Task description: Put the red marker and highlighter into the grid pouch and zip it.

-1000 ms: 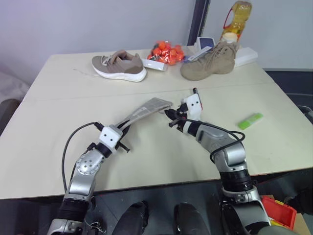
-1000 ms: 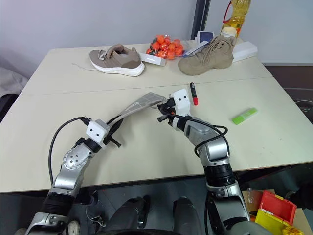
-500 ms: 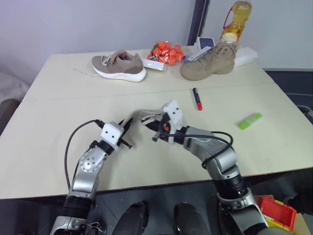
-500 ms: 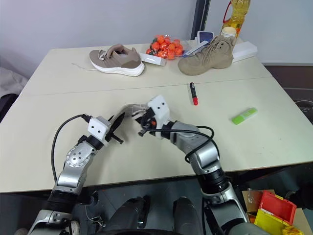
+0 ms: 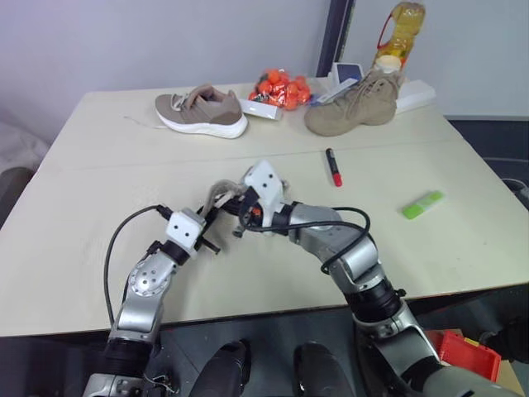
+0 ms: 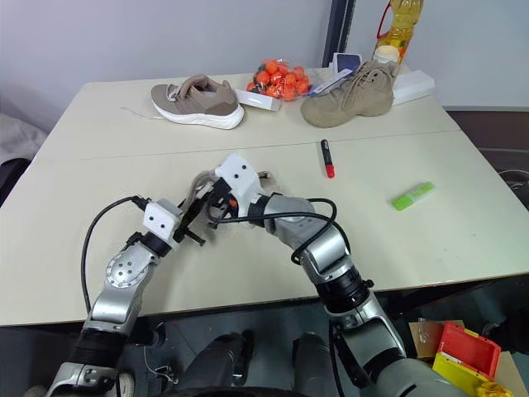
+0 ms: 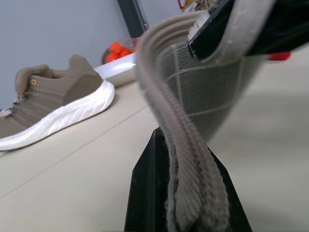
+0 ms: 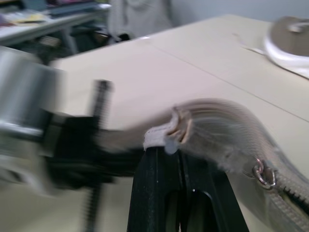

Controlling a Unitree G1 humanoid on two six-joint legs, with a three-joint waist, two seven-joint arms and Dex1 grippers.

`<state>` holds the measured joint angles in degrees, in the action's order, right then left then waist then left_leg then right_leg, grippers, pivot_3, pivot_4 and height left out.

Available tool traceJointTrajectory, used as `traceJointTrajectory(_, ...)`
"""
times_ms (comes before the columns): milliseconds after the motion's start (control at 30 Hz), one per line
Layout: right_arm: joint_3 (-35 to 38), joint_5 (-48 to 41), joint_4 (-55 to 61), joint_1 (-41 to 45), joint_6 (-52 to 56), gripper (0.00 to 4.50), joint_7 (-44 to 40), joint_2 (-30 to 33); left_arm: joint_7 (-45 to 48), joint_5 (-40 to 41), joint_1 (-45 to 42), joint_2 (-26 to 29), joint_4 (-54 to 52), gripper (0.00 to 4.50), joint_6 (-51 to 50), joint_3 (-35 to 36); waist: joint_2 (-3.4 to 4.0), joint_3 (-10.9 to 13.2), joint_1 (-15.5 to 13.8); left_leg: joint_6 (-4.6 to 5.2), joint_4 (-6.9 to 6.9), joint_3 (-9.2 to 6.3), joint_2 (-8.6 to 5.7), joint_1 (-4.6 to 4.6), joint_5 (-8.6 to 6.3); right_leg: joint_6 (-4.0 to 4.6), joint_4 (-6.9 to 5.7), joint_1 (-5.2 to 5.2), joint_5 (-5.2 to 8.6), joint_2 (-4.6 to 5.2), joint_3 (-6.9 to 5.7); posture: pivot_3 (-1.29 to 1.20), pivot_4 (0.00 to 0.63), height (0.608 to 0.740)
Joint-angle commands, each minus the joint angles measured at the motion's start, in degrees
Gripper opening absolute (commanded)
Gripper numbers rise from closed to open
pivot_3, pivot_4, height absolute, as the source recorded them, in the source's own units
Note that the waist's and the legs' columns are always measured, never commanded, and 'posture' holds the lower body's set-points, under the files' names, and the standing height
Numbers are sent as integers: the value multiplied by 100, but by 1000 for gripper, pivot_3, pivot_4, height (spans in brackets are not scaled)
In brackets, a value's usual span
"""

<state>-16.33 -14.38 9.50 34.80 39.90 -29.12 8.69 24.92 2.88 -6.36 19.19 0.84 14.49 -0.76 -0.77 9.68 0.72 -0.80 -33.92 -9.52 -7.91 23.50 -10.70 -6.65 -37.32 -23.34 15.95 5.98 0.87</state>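
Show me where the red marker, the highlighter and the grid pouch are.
red marker point(image 5: 332, 166), left eye view, middle of its barrel
highlighter point(image 5: 422, 204), left eye view, middle of its green body
grid pouch point(image 7: 203, 87), left wrist view, gridded fabric side

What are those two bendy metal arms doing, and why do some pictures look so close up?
The arms belong to a robot. Two pictures come from cameras in its head, looking down at the table. The two close-up ones come from little cameras on its wrists. The left gripper and the right gripper each have their jaws shut on the grid pouch, a grey fabric case, bunched up between them above the table. Lying on the table are a red marker and a green highlighter, both apart from the pouch. At the far edge sit a sneaker, a tan boot, a bag of orange things and a bottle.
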Motion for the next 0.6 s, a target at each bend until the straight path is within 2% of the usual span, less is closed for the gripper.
traceJointTrajectory(33,338,125,-29,-65,1,10,181,220,-73,55,55,116,-281,0,-18,237,0,0,-2,0,0,0,0,0,0,0,0,0,0,0,0,0,150,740)
traceJointTrajectory(100,505,-24,5,-159,129,10,47,398,-163,16,55,124,-287,0,-12,270,0,0,-3,0,0,0,0,0,0,0,0,0,0,0,0,0,150,740)
traceJointTrajectory(200,538,-66,168,-341,240,808,-194,795,-271,-49,-19,76,-220,0,22,272,0,0,-17,0,0,1,0,1,0,0,1,8,0,2,0,0,150,740)
traceJointTrajectory(367,466,141,243,-448,192,3249,-251,1244,-358,-122,-217,-33,-102,0,37,169,-1,1,-6,0,0,2,0,5,0,0,2,8,0,2,0,0,150,740)
traceJointTrajectory(467,702,1,333,-475,266,3249,-223,1287,-370,-170,-272,-86,-45,0,65,132,-1,1,4,0,0,4,2,5,0,0,2,7,0,2,0,0,150,740)
traceJointTrajectory(600,1242,-554,588,-406,728,3249,-110,1031,-373,-245,-320,-103,46,0,145,96,-2,1,-12,0,0,3,3,6,0,0,3,7,0,1,-1,0,150,740)
